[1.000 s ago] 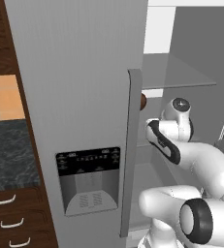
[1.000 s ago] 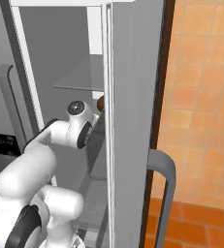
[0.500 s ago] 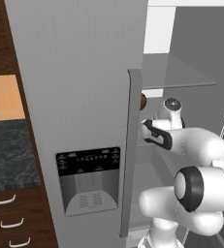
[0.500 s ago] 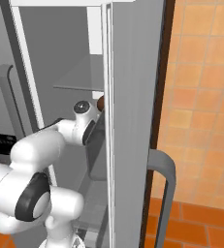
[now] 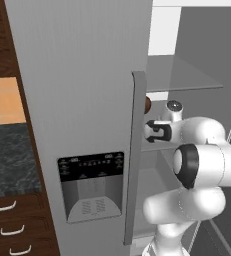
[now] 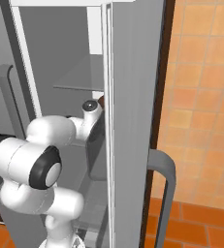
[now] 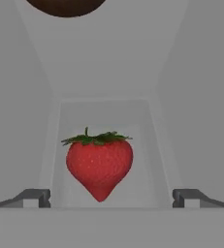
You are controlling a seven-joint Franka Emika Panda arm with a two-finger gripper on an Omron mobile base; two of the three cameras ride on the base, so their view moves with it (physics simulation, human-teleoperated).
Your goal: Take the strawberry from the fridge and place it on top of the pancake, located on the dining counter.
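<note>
Red and centred in the hand view, the strawberry (image 7: 99, 166) sits between our two finger tips (image 7: 33, 197), which stand wide apart at the lower left and lower right of that view. Clear space separates the berry from each tip, so we read the gripper (image 7: 111, 198) as spread wide and holding nothing. The berry's green leaves point toward the top of that view and its tip toward the bottom edge. We cannot tell what surface carries it; pale grey inner walls of the fridge (image 5: 87, 100) surround it. A brown round object (image 7: 65, 6) shows at the top edge of the hand view, well apart from the berry. In the left base view, our arm (image 5: 207, 150) reaches past the long vertical handle (image 5: 135, 155) into the open compartment, beneath a glass shelf (image 5: 182, 80), and the brown round object (image 5: 147, 104) shows just beside the handle, near the wrist. In the right base view, the arm (image 6: 45, 140) extends behind the open door (image 6: 133, 121), which hides the hand.
</note>
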